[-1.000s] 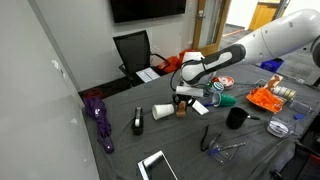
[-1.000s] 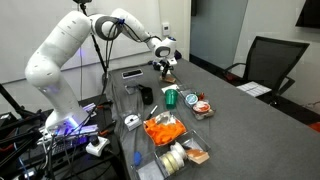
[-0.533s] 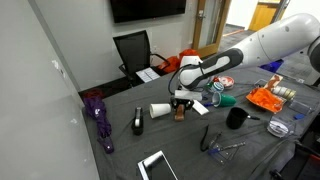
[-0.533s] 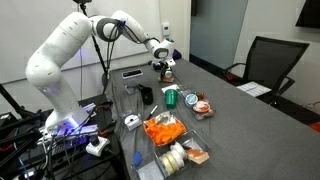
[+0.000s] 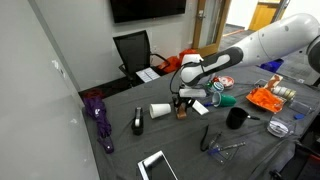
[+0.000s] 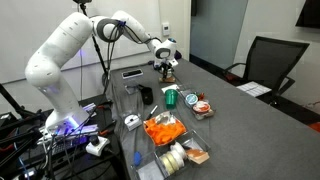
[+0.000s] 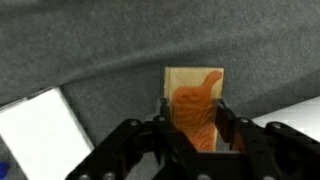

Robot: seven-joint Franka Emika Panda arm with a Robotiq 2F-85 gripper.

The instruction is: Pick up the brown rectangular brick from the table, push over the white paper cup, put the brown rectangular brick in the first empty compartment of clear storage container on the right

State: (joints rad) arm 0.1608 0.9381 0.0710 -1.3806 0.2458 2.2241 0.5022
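1. Your gripper (image 7: 195, 112) is clamped on the brick (image 7: 195, 88). In the wrist view its two black fingers (image 7: 165, 118) press against opposite faces of the tan block, whose orange-streaked front shows between them.
2. Seen in both exterior views, the gripper (image 5: 182, 102) (image 6: 166, 69) points straight down over the grey table (image 5: 120, 150). The brick (image 5: 181, 111) (image 6: 168, 76) stands on end beneath it. Its lower end is at or just above the tabletop, and you cannot tell which from these pictures.
3. Beside the brick in an exterior view, the paper cup (image 5: 160, 110) lies tipped on its side on the table. Whether cup and brick touch cannot be told at this size.
4. A black mug (image 5: 236, 117) (image 6: 146, 95) stands upright on the same table, well apart from your gripper.
5. A white card (image 7: 40, 135) lies flat on the grey surface at the lower left of the wrist view, near the brick but not touching it.
6. At the table's far edge from the mug, a folded purple umbrella (image 5: 97, 118) lies along the surface, with a small black object (image 5: 138, 121) between it and the paper cup.
7. An orange packet (image 5: 268, 98) (image 6: 162, 128) sits among the clutter beyond the mug.
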